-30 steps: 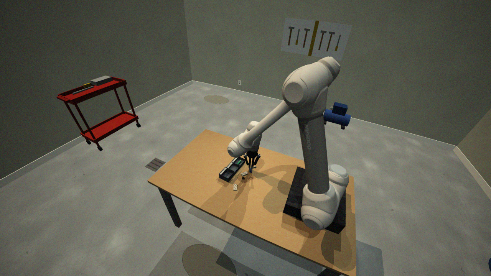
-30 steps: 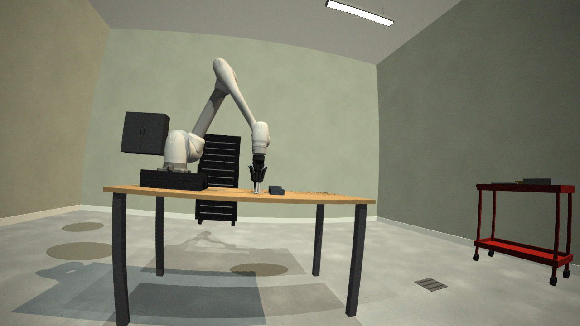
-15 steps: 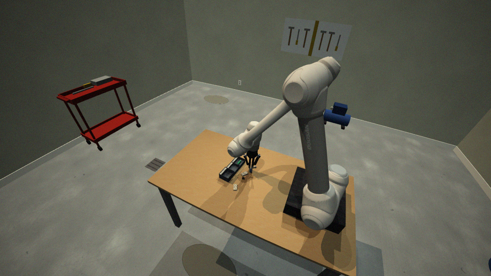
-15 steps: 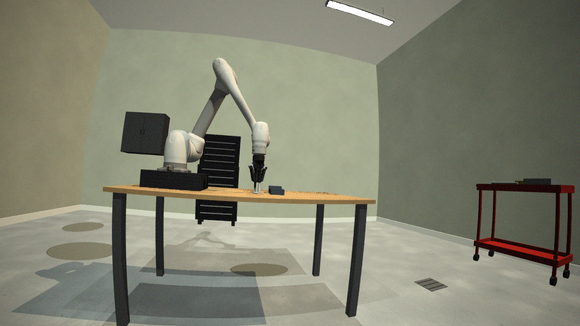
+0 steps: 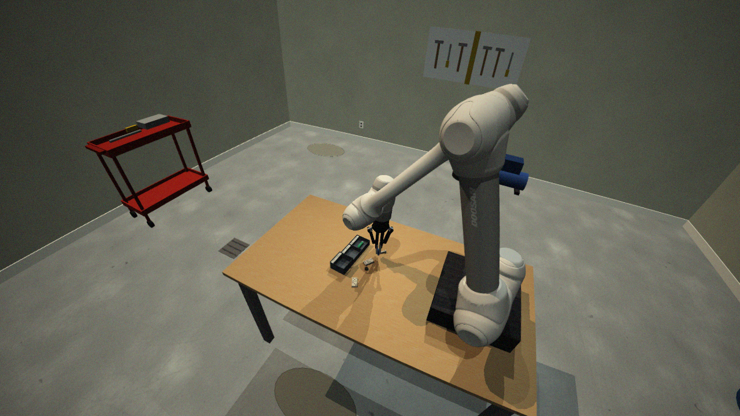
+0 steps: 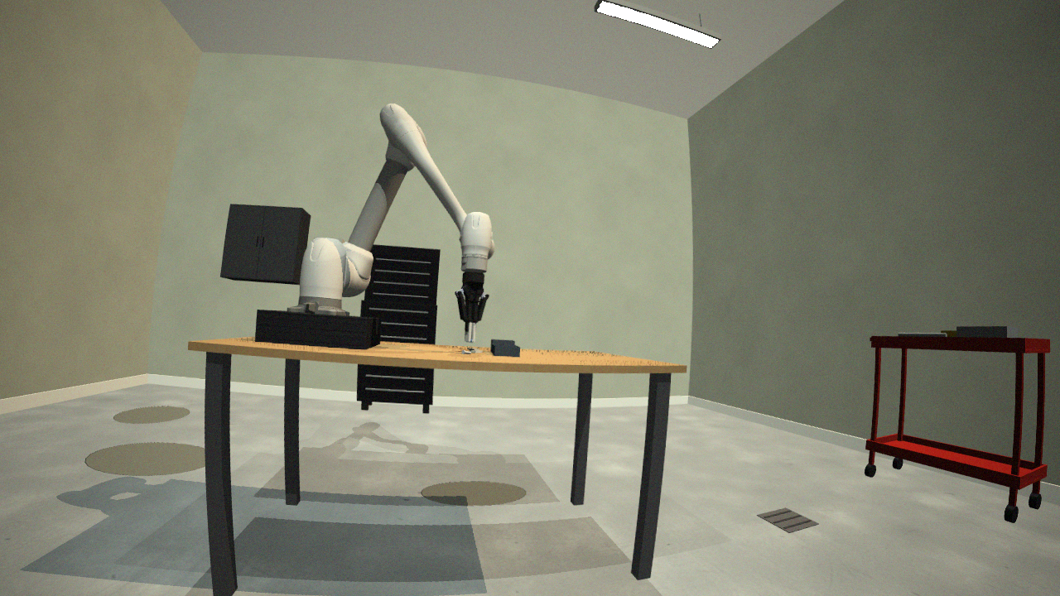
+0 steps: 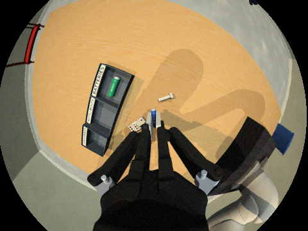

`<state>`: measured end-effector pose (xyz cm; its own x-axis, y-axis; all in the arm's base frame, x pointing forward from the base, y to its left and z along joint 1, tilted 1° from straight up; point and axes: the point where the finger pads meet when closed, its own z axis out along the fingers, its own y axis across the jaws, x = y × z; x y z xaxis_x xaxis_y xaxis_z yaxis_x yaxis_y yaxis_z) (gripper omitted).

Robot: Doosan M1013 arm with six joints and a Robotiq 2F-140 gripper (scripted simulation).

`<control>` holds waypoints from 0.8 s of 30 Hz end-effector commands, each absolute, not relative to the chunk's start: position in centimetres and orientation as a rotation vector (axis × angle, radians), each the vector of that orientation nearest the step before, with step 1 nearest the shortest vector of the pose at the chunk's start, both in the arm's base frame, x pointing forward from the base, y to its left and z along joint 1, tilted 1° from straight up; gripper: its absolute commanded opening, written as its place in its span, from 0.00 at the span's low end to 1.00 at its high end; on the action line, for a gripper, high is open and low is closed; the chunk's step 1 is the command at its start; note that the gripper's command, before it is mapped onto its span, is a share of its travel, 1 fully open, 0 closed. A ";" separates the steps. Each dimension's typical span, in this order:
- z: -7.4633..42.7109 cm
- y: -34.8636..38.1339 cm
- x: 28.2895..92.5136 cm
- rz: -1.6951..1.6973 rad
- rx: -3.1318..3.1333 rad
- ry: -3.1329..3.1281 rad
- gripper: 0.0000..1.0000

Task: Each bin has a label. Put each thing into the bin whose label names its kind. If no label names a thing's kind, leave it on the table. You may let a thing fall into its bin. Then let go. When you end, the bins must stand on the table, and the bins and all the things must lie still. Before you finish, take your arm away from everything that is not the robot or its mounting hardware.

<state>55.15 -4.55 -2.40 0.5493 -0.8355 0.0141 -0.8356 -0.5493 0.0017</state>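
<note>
The gripper [image 7: 153, 126] is nearly closed on a small blue-tipped battery [image 7: 153, 117], lifted just beside the bins [image 7: 107, 107]. Likely light, rigid and slippery; grip mid-body.

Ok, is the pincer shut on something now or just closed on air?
Shut on something: in the wrist view the pincer has a small blue-and-white cylinder pinched between its fingertips, above the table.
</note>
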 end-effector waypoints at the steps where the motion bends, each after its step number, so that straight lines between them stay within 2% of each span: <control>1: -1.2 -4.5 55.1 0.018 2.758 -1.487 0.03; 24: 0.5 -4.7 56.3 0.018 2.758 -1.487 0.03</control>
<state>55.36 -4.56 0.37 0.5493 -0.8355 0.0139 -0.8356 -0.5494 0.0021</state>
